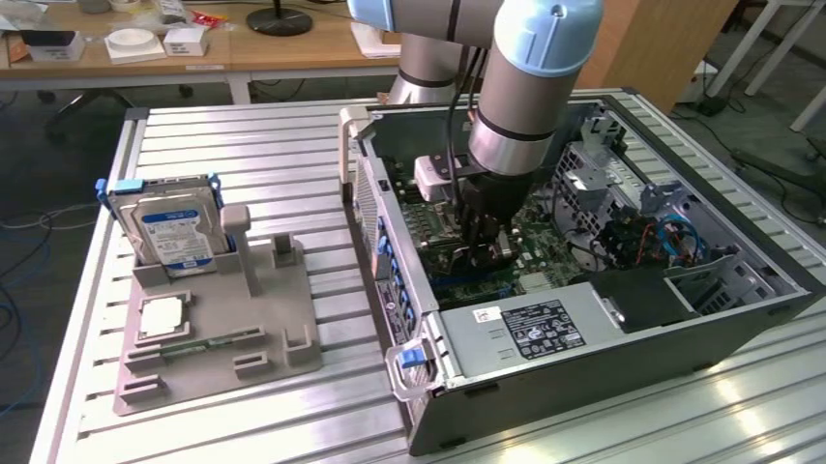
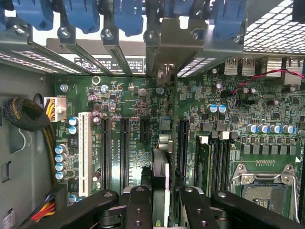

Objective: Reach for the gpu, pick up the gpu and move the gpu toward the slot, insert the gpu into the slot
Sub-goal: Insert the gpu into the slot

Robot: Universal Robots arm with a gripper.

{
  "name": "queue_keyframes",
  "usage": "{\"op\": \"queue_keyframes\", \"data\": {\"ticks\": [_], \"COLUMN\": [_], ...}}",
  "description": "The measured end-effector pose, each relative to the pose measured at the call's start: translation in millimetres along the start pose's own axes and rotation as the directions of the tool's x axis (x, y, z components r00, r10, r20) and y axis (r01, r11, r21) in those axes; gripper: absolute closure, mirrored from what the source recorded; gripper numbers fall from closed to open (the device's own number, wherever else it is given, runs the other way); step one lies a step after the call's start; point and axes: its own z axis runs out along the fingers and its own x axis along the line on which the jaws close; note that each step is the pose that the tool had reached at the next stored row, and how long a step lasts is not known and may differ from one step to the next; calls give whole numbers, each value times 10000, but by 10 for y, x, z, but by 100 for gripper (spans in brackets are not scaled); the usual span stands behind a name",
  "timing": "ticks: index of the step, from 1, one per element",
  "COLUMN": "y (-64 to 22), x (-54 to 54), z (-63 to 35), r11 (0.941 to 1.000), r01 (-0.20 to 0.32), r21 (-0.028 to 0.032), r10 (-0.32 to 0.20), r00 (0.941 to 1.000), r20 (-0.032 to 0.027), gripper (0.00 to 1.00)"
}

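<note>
arm (image 1: 516, 106): silver tube, pale-blue joint caps | gripper (image 2: 161, 205): black bolted linkage fingers

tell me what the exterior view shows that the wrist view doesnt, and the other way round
Exterior view alone: the robot arm reaching down into the open computer case, and beside the case a grey holder with a blue-labelled hard drive standing in it and a processor chip lying flat. Wrist view alone: the white expansion slot and the empty processor socket. Both: the gripper shut on the gpu over the motherboard.
</note>
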Motion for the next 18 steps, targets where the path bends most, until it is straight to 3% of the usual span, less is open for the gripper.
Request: {"op": "queue_keyframes", "data": {"ticks": [18], "y": [1], "x": [1], "z": [43], "r11": [10000], "r01": [1], "r21": [0], "r10": [-1], "r00": [10000], "r20": [0], "gripper": [73]}}
